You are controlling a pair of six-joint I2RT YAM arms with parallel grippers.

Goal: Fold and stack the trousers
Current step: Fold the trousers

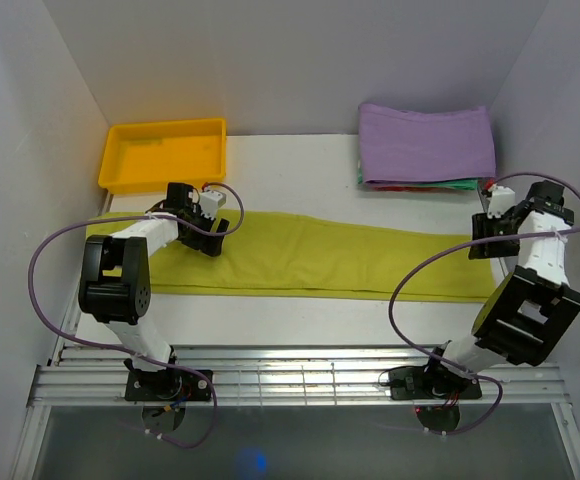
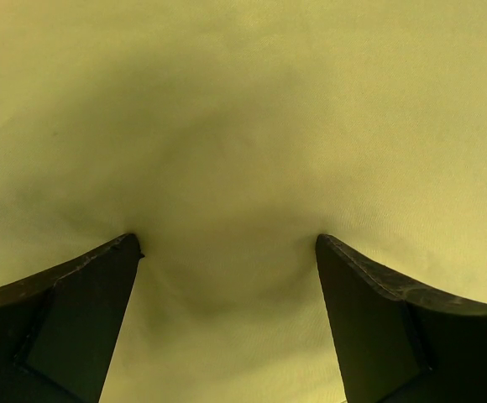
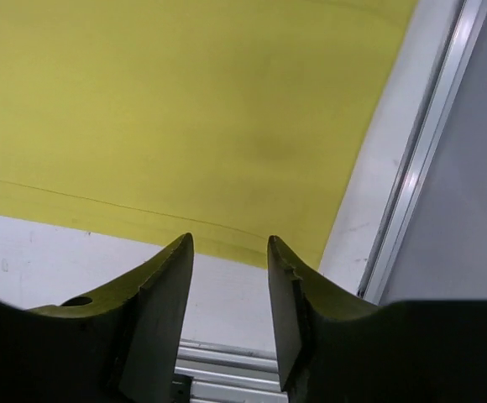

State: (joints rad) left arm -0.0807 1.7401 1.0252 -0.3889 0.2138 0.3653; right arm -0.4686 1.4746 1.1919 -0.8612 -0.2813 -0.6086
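The yellow-green trousers (image 1: 310, 260) lie flat in a long strip across the table, from the left edge to the right. My left gripper (image 1: 213, 240) is open, its fingers pressed down on the cloth near the left end; in the left wrist view the trousers (image 2: 243, 126) fill the frame between the spread fingers (image 2: 75, 319). My right gripper (image 1: 487, 243) is half-open and hovers over the right end; in the right wrist view the trousers (image 3: 185, 109) show their near edge and right corner just beyond the fingertips (image 3: 172, 285). The waistband trim is not visible.
A yellow tray (image 1: 163, 152) stands at the back left. A folded purple cloth (image 1: 426, 143) lies on a stack at the back right. White walls close in on both sides. A metal rail (image 3: 420, 168) runs along the table's right edge.
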